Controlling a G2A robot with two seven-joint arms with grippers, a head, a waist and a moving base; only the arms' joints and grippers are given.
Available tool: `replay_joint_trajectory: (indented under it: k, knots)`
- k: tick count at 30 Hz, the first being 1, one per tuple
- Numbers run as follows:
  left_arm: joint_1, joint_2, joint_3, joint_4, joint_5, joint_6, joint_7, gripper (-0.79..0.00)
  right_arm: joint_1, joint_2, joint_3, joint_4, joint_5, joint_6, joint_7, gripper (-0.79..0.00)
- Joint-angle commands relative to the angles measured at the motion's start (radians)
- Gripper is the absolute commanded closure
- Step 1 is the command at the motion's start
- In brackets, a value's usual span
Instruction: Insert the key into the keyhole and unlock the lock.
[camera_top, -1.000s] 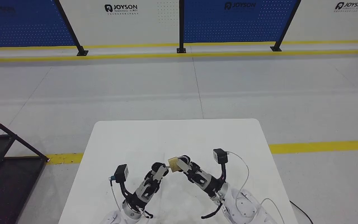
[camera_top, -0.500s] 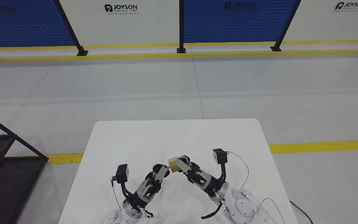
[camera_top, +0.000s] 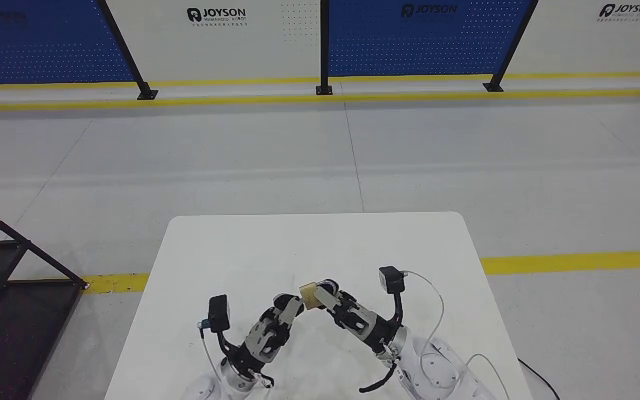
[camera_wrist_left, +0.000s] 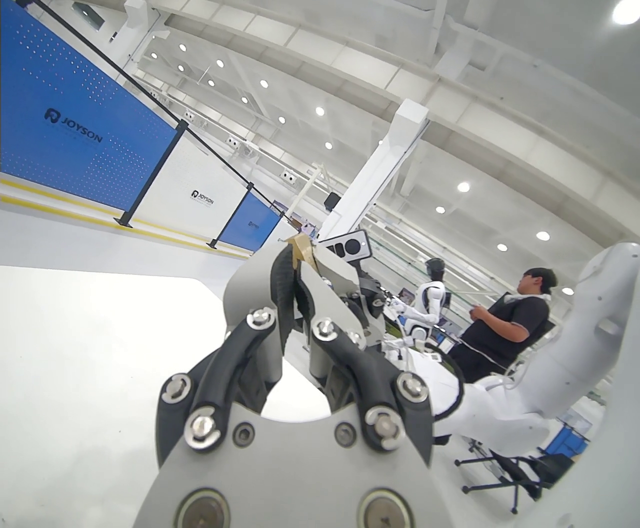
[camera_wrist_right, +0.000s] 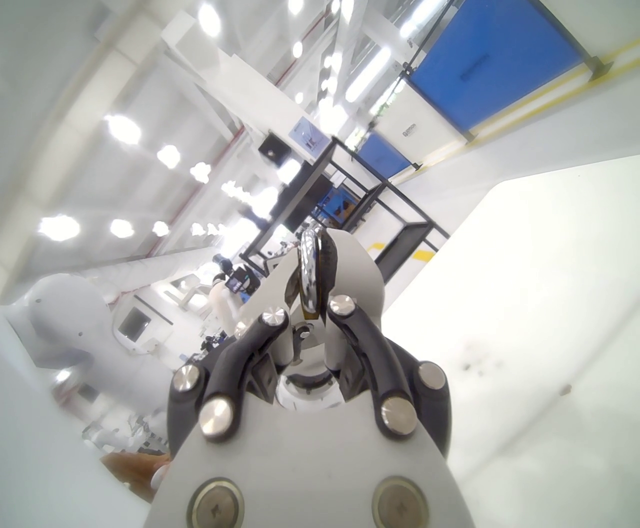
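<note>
The lock (camera_top: 312, 291), a small brass block, is held in the air well above the table (camera_top: 300, 245) near its front edge, between the two arms' tips. The right gripper (camera_wrist_right: 314, 260) has it: the fingers are pinched almost together on the bright shackle (camera_wrist_right: 308, 272), with a bit of brass showing below the pads. The left gripper (camera_top: 292, 305) sits just beside the lock on the other side, its fingers drawn nearly shut. Past their tips in the left wrist view a tan edge shows, most likely the lock's body. What lies between the pads is hidden there, though from the task it is probably the key. I judge the step in hand to be the turning of the key, with the blade already in the lock. The next move calls for a twist of the left wrist while the right holds the lock steady. A slight tilt of the lock in its grip could jam the turn.
</note>
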Motion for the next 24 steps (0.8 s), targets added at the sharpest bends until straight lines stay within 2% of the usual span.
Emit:
replay_joint_trajectory:
  k: [1, 10, 18, 24]
  knots:
    - [-0.001, -0.001, 0.002, 0.001, 0.047, 0.015, 0.03, 0.0, 0.0, 0.0, 0.0, 0.0, 0.0, 0.0, 0.001, 0.0]
    - [-0.008, -0.006, 0.013, 0.004, 0.288, 0.105, 0.212, 0.0, 0.001, 0.002, -0.001, -0.001, 0.002, 0.003, 0.003, 0.0]
    - [-0.024, -0.005, 0.028, 0.036, 0.552, 0.253, 0.414, 0.0, 0.002, 0.003, -0.001, 0.0, 0.006, 0.003, -0.001, 0.0]
    - [-0.042, -0.003, 0.044, 0.072, 0.654, 0.339, 0.502, 0.0, 0.002, 0.004, 0.0, 0.0, 0.008, 0.003, -0.002, 0.0]
